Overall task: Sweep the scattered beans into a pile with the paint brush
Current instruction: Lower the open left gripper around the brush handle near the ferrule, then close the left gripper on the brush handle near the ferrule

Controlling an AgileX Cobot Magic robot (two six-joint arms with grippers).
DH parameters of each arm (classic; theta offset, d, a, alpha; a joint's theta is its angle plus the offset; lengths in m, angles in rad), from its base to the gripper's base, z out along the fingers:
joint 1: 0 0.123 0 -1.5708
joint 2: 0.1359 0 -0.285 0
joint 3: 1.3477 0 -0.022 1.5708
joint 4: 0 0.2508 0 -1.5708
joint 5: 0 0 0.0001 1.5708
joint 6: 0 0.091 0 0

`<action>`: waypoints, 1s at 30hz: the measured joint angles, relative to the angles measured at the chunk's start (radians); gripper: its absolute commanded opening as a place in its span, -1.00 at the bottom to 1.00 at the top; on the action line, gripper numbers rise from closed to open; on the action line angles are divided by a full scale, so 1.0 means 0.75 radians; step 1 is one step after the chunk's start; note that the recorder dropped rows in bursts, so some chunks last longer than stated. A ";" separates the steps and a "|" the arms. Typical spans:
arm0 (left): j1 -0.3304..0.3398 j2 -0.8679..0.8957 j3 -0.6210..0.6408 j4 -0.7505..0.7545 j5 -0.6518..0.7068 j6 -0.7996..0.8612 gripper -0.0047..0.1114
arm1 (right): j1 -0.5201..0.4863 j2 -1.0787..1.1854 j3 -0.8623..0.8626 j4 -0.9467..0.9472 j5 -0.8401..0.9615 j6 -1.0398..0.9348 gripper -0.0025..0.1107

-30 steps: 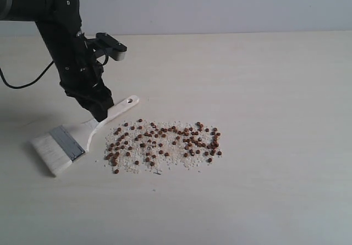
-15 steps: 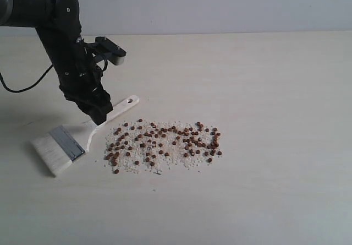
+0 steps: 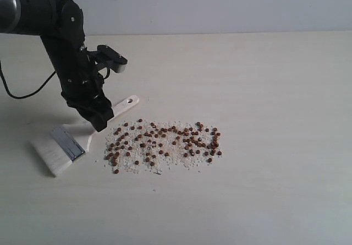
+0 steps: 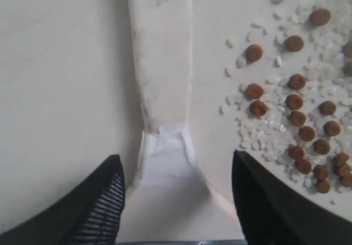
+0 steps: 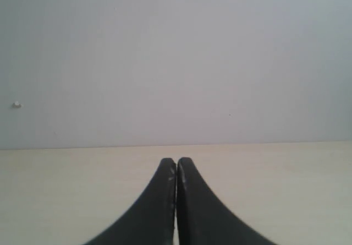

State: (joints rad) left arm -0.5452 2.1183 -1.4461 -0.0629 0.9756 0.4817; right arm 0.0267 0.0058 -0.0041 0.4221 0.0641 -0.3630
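Handle of the paint brush ran lengthwise between my left gripper's part-open jaws, beans just beside one finger.

One paint brush, dozens of reddish-brown beans, too many to tally, amid countless whitish grains, on one desk.

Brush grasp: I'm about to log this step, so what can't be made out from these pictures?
- Exterior view: the middle of the brush handle is hidden behind the left pincer, so contact can't be judged.
- Left wrist view: the bristles and the handle's end are cut off by the frame edges.
- Right wrist view: only the shut right pincer, wall and table show; the exterior view leaves that pincer out.
- Beans: too small to count.
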 measured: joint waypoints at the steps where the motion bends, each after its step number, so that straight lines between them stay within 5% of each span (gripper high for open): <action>1: 0.000 0.009 0.000 0.000 0.000 0.000 0.03 | 0.000 0.000 0.000 0.000 0.000 0.000 -0.96; 30: 0.000 0.055 0.000 0.000 -0.060 -0.003 0.03 | 0.000 0.000 0.000 0.000 0.000 0.000 -0.96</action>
State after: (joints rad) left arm -0.5452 2.1596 -1.4461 -0.0629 0.9306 0.4794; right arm 0.0267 0.0058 -0.0041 0.4221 0.0641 -0.3630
